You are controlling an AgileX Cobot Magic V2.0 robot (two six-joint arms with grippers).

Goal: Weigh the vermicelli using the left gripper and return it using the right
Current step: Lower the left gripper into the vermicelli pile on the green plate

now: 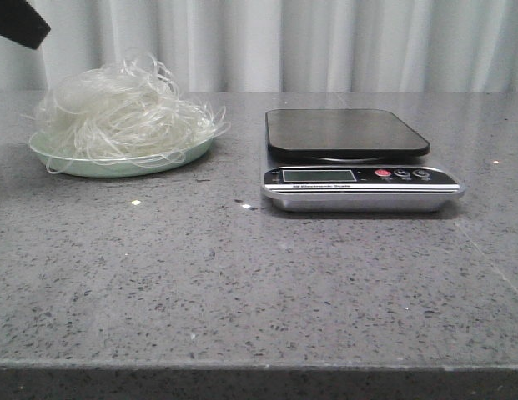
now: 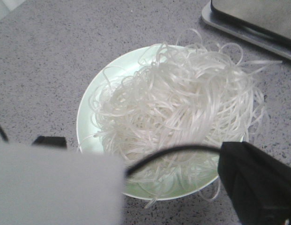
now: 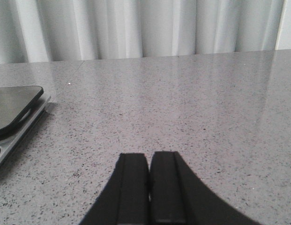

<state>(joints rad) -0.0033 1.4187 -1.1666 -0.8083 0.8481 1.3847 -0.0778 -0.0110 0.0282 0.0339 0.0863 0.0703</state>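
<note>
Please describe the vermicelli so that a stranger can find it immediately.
On the grey speckled table, look left of the kitchen scale to the pale green plate. The vermicelli is piled on it: a loose tangle of thin, translucent whitish strands, the only food here.

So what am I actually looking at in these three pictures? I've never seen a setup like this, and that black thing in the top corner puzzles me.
This is a two-armed robot at a speckled grey stone table. One picture looks forward over the table; the other two come from small cameras on each wrist.

The black shape in the corner is the left gripper, hanging above a fluffy tangle of thin whitish glass noodles, which lies on a pale green plate. The left wrist camera looks down on that same pile; whether its fingers are open I cannot tell.

Beside the plate stands a silver kitchen scale with a black weighing top, which has nothing on it.

The right wrist camera shows the right gripper, its two black fingers pressed together, holding nothing, low over bare table.
</note>
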